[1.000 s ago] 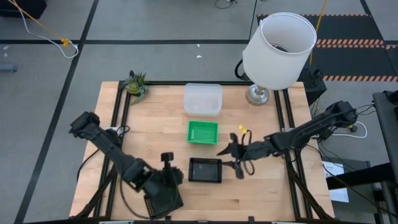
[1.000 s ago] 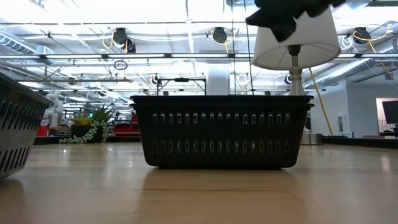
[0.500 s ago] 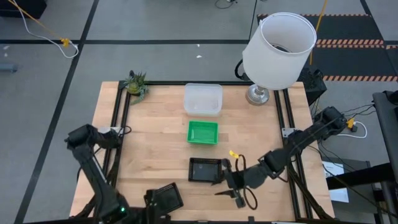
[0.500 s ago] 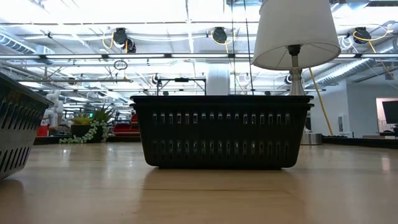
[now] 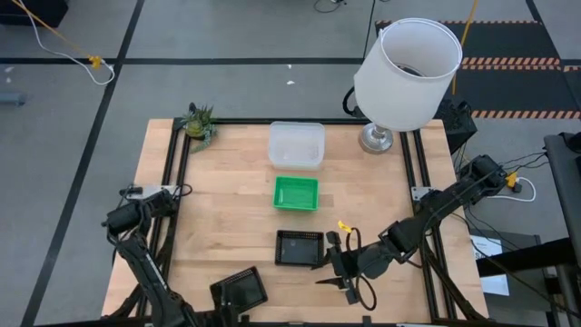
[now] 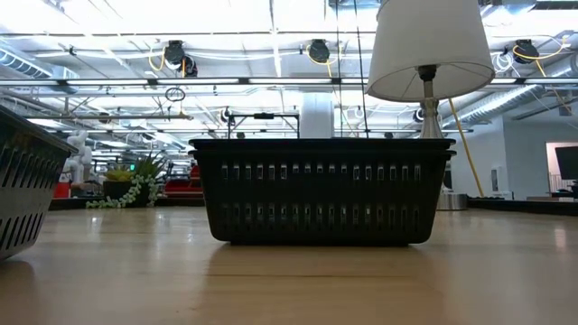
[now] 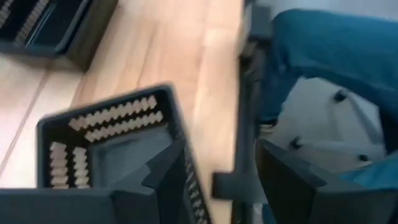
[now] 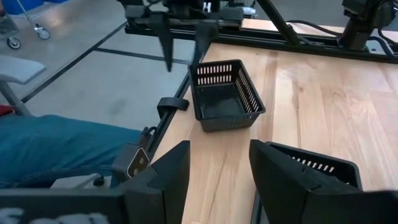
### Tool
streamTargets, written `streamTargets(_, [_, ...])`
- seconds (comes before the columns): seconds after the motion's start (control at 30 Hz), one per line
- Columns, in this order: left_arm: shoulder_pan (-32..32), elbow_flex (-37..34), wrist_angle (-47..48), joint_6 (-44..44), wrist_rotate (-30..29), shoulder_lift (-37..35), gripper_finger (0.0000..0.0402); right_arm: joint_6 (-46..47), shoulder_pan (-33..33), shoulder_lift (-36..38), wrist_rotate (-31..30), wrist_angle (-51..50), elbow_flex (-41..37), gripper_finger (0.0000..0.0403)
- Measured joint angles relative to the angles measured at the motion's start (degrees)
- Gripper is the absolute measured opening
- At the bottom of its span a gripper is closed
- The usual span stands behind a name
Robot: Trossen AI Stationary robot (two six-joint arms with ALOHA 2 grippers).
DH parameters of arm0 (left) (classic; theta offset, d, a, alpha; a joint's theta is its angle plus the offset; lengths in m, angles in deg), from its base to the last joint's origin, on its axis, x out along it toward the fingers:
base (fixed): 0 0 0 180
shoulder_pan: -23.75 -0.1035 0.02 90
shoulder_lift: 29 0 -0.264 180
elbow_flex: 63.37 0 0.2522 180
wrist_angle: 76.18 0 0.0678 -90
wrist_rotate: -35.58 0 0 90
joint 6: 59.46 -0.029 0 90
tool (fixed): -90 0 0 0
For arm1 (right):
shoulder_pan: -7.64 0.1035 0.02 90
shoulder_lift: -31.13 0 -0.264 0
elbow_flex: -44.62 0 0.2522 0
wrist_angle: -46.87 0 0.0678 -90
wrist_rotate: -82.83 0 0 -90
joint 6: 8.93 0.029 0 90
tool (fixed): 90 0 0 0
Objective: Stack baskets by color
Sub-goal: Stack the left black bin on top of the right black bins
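Note:
A black basket (image 5: 239,289) rests on its bottom at the table's near edge. My left gripper (image 8: 183,61) hangs open over its near rim, one finger over the rim (image 8: 198,66) and the other beyond the table edge. A second black basket (image 5: 300,247) stands mid-table and fills the low view (image 6: 321,190). My right gripper (image 5: 339,271) is open beside that basket's near right corner, with nothing between its fingers. Farther back stand a green basket (image 5: 296,193) and a clear basket (image 5: 296,143). My left gripper comes slanting down at the near black basket from the table's left side. One finger (image 7: 169,177) stands at the basket's wall (image 7: 177,134); I cannot tell whether it touches.
A big white lamp (image 5: 406,68) stands at the far right corner and a small plant (image 5: 198,123) at the far left. A person's blue-clad leg (image 8: 56,146) is just beyond the near edge. Bare wood lies left of the baskets.
My left arm has swung down toward the table's near edge; the black basket it covered now lies uncovered on the table there. My right gripper has moved toward the near edge, past the middle black basket's right side, out of the low view's top.

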Motion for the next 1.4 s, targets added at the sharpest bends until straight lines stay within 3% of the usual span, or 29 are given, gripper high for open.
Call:
streamTargets(0.53, [2.4, 0.0, 9.4, 16.8, 6.2, 1.1, 0.0182, -2.5, -0.2, 0.0, 0.1, 0.4, 0.0, 0.0160])
streamTargets(1.07, [3.5, -7.2, 3.9, 18.4, 6.7, 1.1, 0.0077, -3.0, -0.5, 0.0, 0.1, 1.0, -0.1, 0.0160])
streamTargets(1.23, [3.5, -7.4, 4.3, 18.4, 6.7, 1.0, 0.0015, -2.9, -0.5, 0.0, -0.2, 1.3, -0.1, 0.0160])
streamTargets(1.4, [3.5, -3.3, 11.0, 19.8, 8.4, 1.0, 0.0016, -2.9, -0.5, 0.0, -1.5, 1.5, -0.1, 0.0160])
